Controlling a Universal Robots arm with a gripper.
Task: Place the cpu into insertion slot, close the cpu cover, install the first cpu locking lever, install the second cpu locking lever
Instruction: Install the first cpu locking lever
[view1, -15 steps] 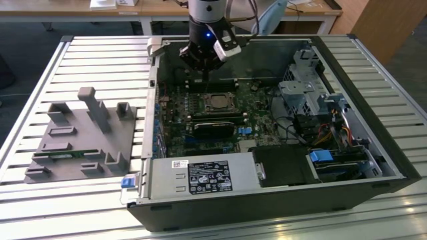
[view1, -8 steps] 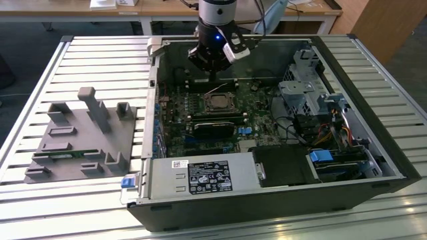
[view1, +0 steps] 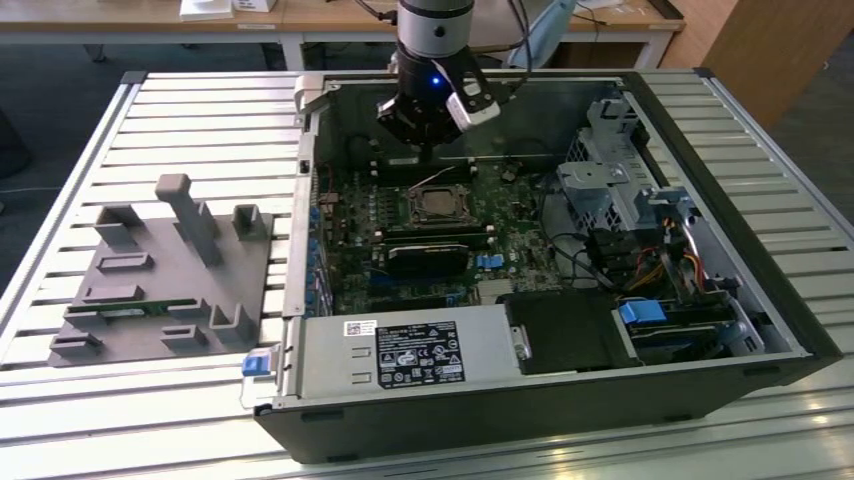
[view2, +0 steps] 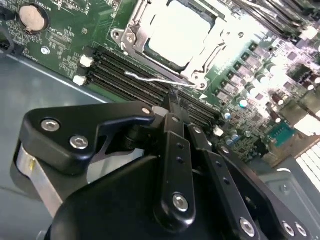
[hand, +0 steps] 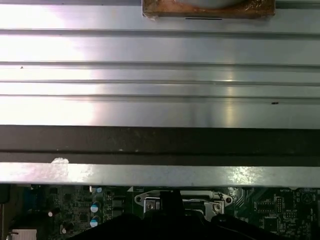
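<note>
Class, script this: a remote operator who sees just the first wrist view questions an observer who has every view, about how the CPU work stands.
Operator: I see only the socket's edge. Is the chip in?
Observer: Yes. In the second wrist view the flat square cpu with a pale metal face lies framed by the thin silver cpu cover, which looks lowered.
Operator: Where is the arm's tool?
Observer: In that same view the black gripper has its tip right by a thin wire locking lever, which runs between the cover and the long black memory slots.
</note>
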